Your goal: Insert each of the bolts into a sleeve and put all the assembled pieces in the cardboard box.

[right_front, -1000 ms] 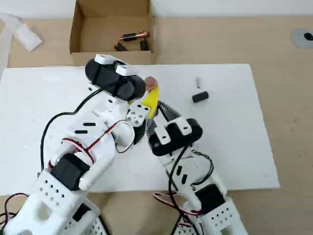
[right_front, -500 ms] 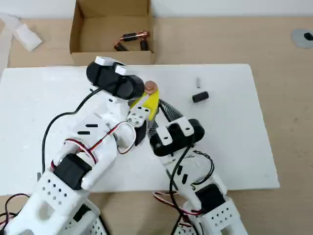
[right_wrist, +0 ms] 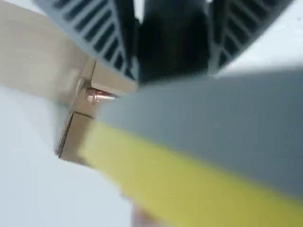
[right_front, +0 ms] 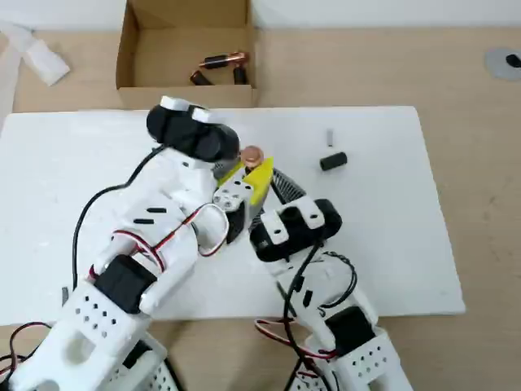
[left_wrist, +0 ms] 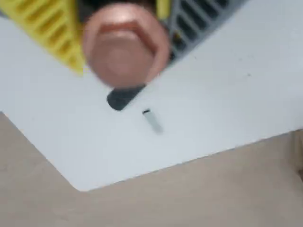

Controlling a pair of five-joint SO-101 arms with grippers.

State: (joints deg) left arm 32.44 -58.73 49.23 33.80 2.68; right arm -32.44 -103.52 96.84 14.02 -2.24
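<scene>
My left gripper point(right_front: 249, 160), with one yellow and one grey finger, is shut on a copper-coloured bolt point(right_front: 251, 154) point(left_wrist: 125, 49) over the middle of the white board point(right_front: 65, 179). Just beside it, my right gripper point(right_front: 275, 184) point(right_wrist: 173, 52) has its grey ribbed fingers shut on a black sleeve point(right_wrist: 173, 33); the left gripper's yellow finger point(right_wrist: 180, 179) crosses close in front. Another black sleeve point(right_front: 332, 160) point(left_wrist: 124, 97) and a small grey pin point(right_front: 330, 136) point(left_wrist: 152, 121) lie on the board to the right. The cardboard box point(right_front: 130, 49) point(right_wrist: 78, 137) stands behind the board.
Several assembled copper-and-black pieces point(right_front: 221, 65) lie in the box's right corner. A white object point(right_front: 41, 57) lies at the far left and a grey disc point(right_front: 505, 63) at the far right, both on the wooden table. The board's edge runs past the loose sleeve.
My left gripper has carried the bolt a little nearer, closing in on the right gripper. The right arm has shifted only slightly.
</scene>
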